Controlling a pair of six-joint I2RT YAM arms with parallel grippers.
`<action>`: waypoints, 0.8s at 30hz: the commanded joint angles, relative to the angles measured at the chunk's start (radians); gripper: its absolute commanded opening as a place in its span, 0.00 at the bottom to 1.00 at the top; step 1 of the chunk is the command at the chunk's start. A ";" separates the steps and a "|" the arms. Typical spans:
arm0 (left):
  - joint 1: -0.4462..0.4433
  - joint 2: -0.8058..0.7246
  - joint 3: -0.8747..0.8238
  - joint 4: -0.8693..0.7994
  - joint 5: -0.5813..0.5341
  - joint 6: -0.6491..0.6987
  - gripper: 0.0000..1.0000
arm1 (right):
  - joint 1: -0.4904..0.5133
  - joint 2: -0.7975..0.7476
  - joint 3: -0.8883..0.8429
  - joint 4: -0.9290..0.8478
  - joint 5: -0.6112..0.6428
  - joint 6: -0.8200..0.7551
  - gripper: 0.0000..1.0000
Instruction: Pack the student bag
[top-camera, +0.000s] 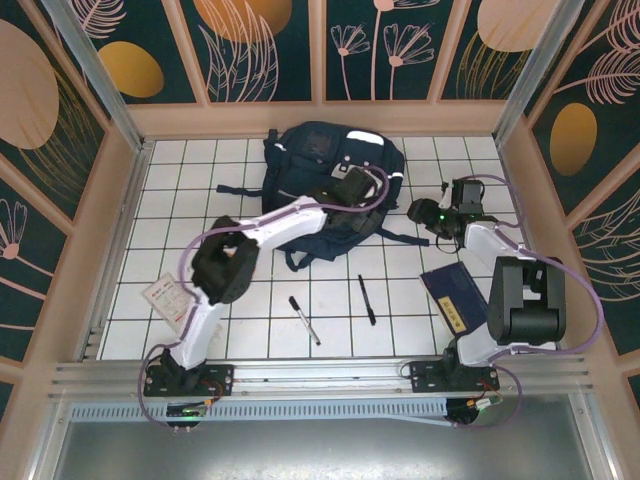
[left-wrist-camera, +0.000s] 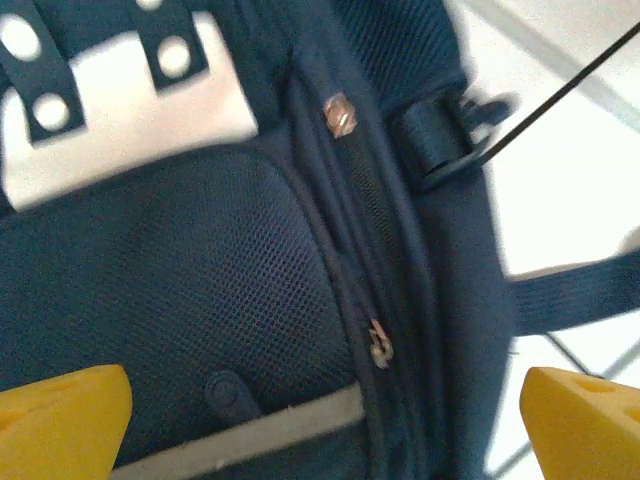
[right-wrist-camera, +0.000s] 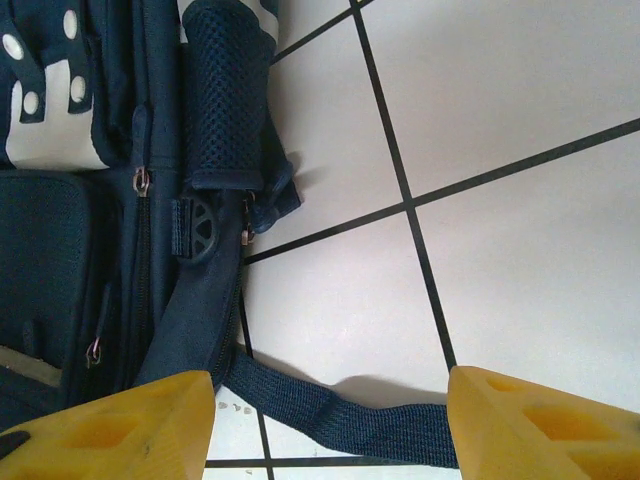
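Right now the student bag (top-camera: 320, 170) is lying flat at the far middle of the tiled table (top-camera: 200, 180). The left gripper (left-wrist-camera: 325, 410) is hanging over its front pocket, with its yellow fingers (left-wrist-camera: 60, 420) spread wide, holding nothing. The right gripper (right-wrist-camera: 330, 410) is waiting beside the bag's right side, also spread apart, above a strap (right-wrist-camera: 300, 400).

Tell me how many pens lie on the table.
2. The left pen lies nearer than the student bag; the right pen lies beside it, left of the notebook. More may hide under the bag.
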 joint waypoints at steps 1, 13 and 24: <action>0.008 0.122 0.116 -0.174 -0.258 -0.020 0.99 | -0.003 -0.032 -0.024 -0.020 0.001 -0.035 0.63; 0.011 0.002 0.193 -0.220 -0.162 0.127 0.00 | -0.003 -0.113 -0.128 0.141 -0.134 -0.200 0.63; 0.092 -0.044 0.500 -0.453 0.024 0.185 0.00 | 0.088 -0.083 -0.188 0.312 -0.303 -0.701 0.65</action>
